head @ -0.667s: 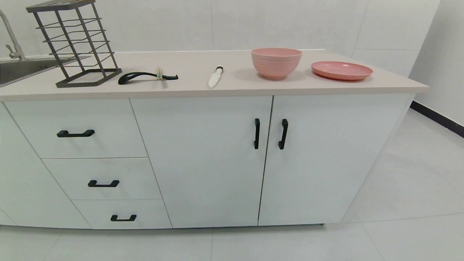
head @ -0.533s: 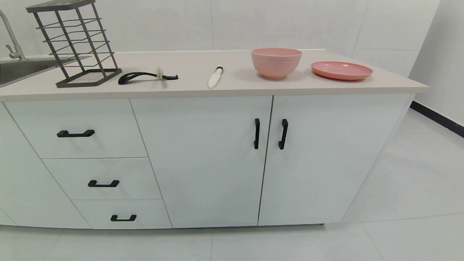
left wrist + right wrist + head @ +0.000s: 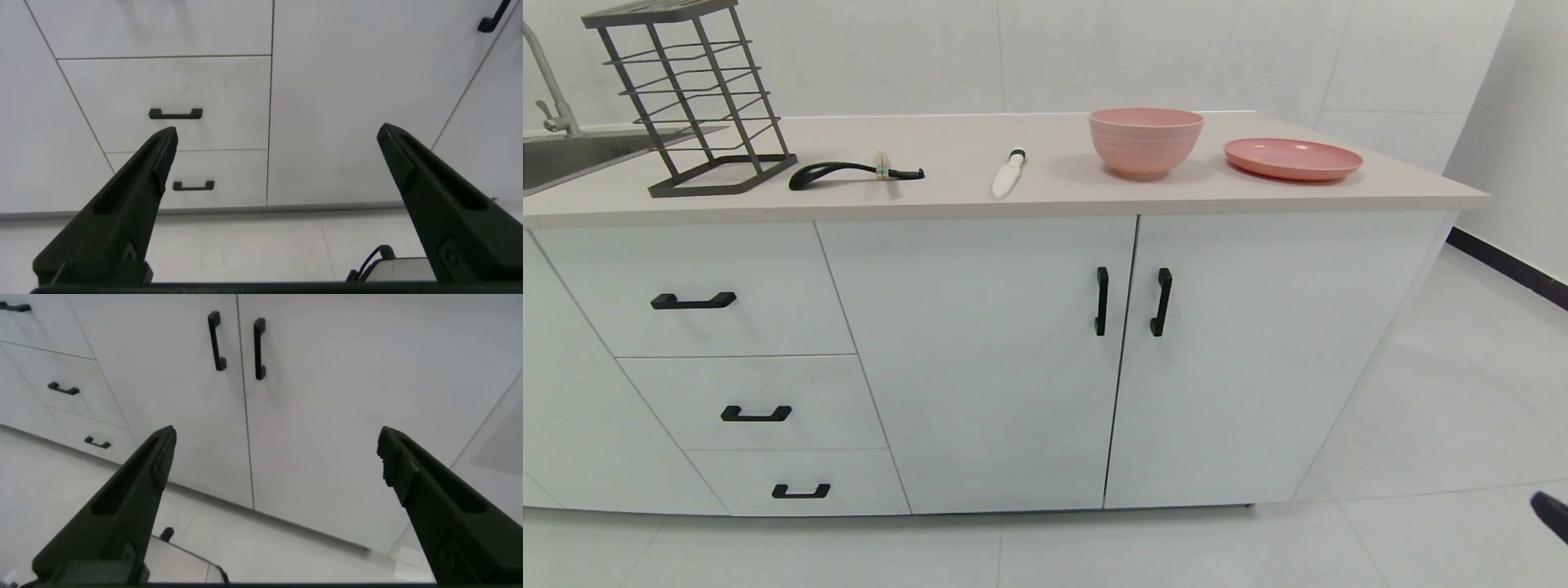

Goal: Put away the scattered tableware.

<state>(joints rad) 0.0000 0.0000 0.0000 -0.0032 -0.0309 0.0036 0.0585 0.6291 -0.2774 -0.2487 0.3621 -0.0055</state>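
Tableware [image 3: 1145, 140] sat on the counter [image 3: 964, 143]; left gripper [image 3: 274, 143] and right gripper [image 3: 274, 445] hung low, fingers wide and empty, so clearing its edge mattered first

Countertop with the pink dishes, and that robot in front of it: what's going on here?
Nothing is being handled yet. A pink bowl, a pink plate, a white knife, a black spoon and chopsticks lie loose on the countertop, with a wire rack at one end. The robot's left end effector, open and empty, faces the closed drawers below. Its right end effector, also open and empty, faces the closed double doors.
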